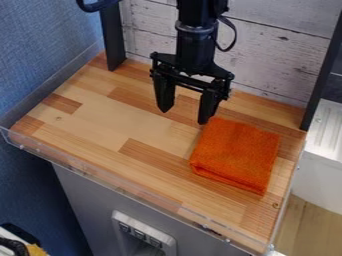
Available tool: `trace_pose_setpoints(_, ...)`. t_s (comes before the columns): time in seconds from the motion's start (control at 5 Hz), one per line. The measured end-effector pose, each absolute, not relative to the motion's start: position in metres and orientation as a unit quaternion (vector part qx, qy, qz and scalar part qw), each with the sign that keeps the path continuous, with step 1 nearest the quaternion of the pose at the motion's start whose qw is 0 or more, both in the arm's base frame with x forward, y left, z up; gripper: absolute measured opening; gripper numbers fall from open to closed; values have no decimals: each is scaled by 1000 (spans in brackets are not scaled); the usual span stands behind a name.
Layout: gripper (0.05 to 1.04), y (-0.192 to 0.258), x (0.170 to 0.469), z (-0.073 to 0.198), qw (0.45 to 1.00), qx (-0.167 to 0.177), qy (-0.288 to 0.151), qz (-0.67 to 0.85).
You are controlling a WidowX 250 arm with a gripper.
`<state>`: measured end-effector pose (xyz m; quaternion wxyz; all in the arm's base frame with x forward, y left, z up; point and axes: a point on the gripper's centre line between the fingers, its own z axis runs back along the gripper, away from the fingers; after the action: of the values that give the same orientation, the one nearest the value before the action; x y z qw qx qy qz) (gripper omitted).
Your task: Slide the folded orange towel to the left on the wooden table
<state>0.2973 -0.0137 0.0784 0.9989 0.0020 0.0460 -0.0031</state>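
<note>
My black gripper [184,116] hangs from the top edge over the back middle of the wooden table, its two fingers spread apart with nothing between them. An orange cloth [236,154], folded into a thick, roughly square pad, lies on the right part of the table. The gripper's right fingertip is close to the cloth's upper left corner; whether they touch I cannot tell. The left finger is over bare wood.
The wooden tabletop [107,122] has a clear raised edging along its front. Whitewashed boards [267,65] stand behind it, with black posts [113,37] at both back corners. A blue wall [47,45] is at the left, a white unit [320,150] at the right.
</note>
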Motion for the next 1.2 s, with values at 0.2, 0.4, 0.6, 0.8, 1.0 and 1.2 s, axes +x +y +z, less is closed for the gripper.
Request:
trace_pose_setpoints(0.2,999,-17,296,75,999,1,43,21)
trace_pose_setpoints(0.4,997,-34,300,74,998,1,25,53)
trace_pose_setpoints(0.6,996,-50,300,74,996,4,16,93)
trace_pose_setpoints(0.8,997,-63,302,75,991,5,5,133)
trace_pose_setpoints(1.0,943,-71,305,75,986,3,-10,168)
trace_pose_setpoints(1.2,660,-79,306,73,980,0,-23,197)
